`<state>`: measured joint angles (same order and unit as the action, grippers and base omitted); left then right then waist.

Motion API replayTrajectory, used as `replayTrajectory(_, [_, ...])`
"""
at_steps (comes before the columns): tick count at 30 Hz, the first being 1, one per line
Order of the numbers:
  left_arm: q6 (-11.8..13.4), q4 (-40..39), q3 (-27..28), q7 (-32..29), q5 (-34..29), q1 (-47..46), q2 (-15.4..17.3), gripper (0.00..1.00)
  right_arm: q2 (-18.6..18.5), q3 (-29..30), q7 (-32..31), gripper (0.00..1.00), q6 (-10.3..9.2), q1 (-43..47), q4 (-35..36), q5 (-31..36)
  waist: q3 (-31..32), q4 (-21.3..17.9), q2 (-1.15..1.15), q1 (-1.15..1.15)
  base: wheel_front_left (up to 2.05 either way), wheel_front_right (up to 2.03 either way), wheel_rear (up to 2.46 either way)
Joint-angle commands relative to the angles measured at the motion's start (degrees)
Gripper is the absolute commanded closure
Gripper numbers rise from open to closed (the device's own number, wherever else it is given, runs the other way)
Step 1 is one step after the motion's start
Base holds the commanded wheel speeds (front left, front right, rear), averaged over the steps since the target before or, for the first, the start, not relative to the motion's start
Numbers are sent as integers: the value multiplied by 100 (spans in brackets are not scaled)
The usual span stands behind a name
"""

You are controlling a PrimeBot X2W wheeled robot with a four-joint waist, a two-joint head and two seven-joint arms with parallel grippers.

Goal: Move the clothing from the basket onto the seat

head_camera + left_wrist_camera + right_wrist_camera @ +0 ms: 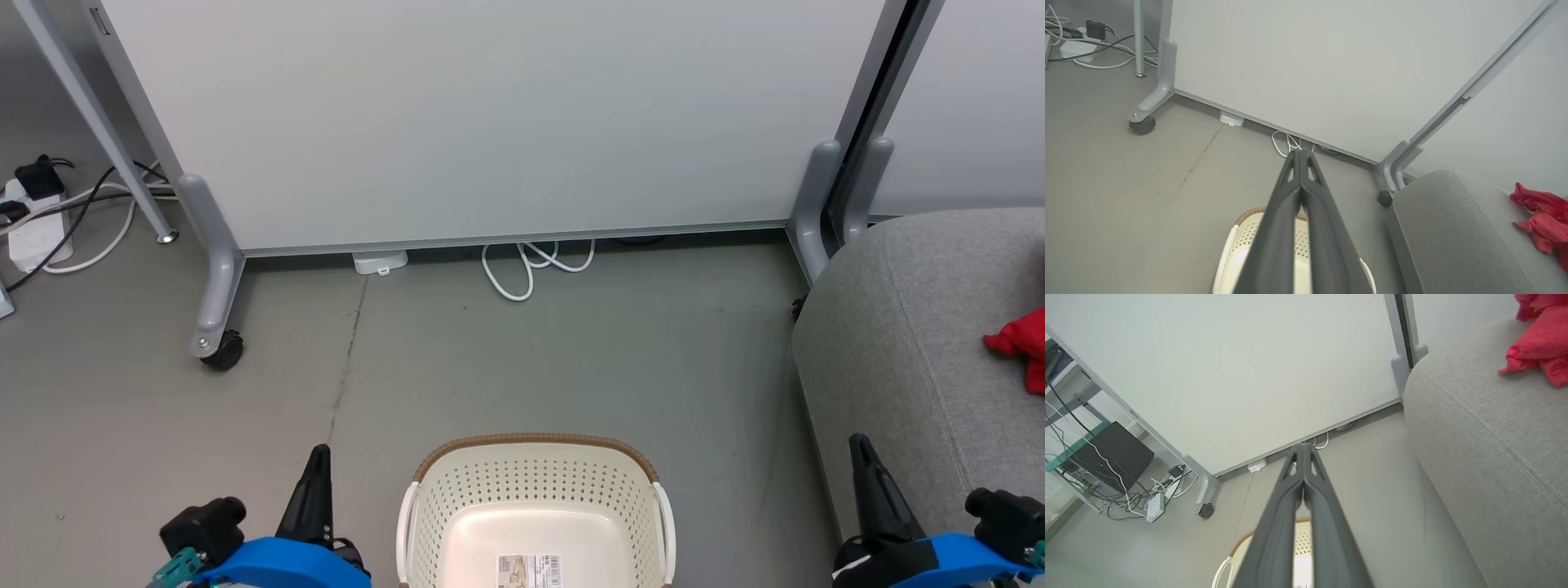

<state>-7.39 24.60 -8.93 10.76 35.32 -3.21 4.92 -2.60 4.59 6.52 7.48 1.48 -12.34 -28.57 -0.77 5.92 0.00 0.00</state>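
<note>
basket (535, 482): perforated cream plastic | clothing (1020, 343): crumpled red on woven grey seat (898, 351) | left tool (320, 454), right tool (859, 445): pinched together, empty

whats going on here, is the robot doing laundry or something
A two-armed robot is moving laundry. The red clothing lies on the grey seat at the robot's right. The basket on the floor in front of it looks empty, with its bare bottom and sticker showing. The left gripper and right gripper are both shut on nothing, one on either side of the basket. The job looks about done.
</note>
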Motion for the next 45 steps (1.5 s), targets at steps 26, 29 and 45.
replayTrajectory(26, [-6,-443,543,-572,1999,-225,-50,100,-27,77,-461,100,1,-372,-3,-2223,14,-139,0,0,0,0,0])
replayTrajectory(29, [-6,-475,593,-629,2192,-231,-56,100,-28,83,-503,100,1,-401,-11,-2433,16,-155,0,0,0,0,0])
replayTrajectory(45, [-9,-635,830,-909,3112,-261,-83,100,-32,113,-715,100,2,-509,-48,-3460,24,-242,0,0,0,0,0])
